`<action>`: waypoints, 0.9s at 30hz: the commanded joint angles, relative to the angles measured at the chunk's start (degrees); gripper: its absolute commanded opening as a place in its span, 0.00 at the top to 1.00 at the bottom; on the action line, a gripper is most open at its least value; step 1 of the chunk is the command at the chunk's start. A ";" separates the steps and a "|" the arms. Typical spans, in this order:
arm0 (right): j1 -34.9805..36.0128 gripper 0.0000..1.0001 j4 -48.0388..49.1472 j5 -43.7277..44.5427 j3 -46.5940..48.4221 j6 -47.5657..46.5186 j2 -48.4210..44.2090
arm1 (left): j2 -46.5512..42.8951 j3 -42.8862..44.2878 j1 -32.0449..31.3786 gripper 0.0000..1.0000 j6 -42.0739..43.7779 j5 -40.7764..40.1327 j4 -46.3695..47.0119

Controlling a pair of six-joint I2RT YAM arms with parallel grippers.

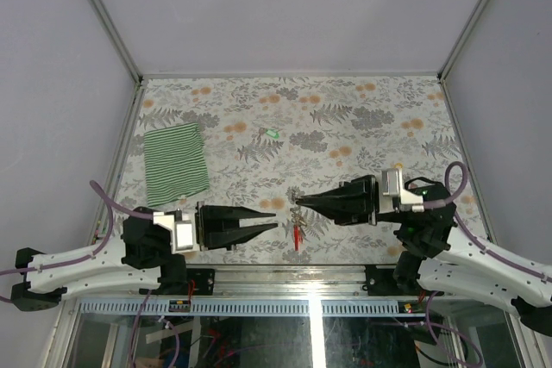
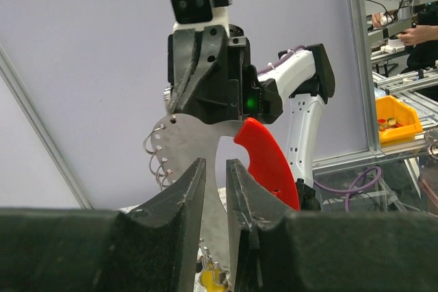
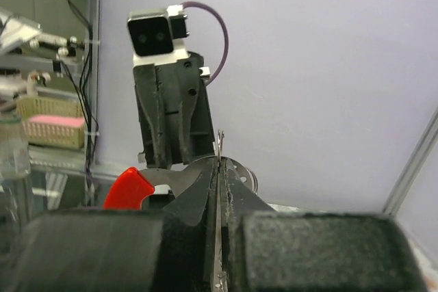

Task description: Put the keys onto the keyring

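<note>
— Progress so far?
— Early, I'd judge. The right pincer (image 1: pixel 299 202) is clenched on the grey strip of the keyring (image 1: pixel 297 235), holding it above the worktop (image 1: pixel 362 127) with the red loop hanging below
— And the left pincer (image 1: pixel 274 220)?
— Released, jaws a little apart with nothing between them, tips just beside the keyring
— Keys?
— One green key (image 1: pixel 271 134) lies loose, well apart, further up the worktop. Under the strip dangles something yellow (image 2: pixel 207 280); whether it's a key already threaded, I cannot tell. No red key spotted
— What's left, then?
— Fetching the green one and threading it, at least
</note>
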 commanded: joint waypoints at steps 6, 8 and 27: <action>0.49 1.00 -2.22 18.02 6.80 22.76 0.93 | -0.69 1.40 0.17 0.79 -4.00 -8.01 6.91; 0.49 1.00 -7.52 20.66 9.20 25.76 1.15 | -0.60 1.47 0.19 0.77 -5.36 -10.58 7.26; 0.49 1.00 -31.21 14.96 20.55 13.31 3.32 | 0.74 4.20 0.16 0.72 -6.75 -15.06 2.56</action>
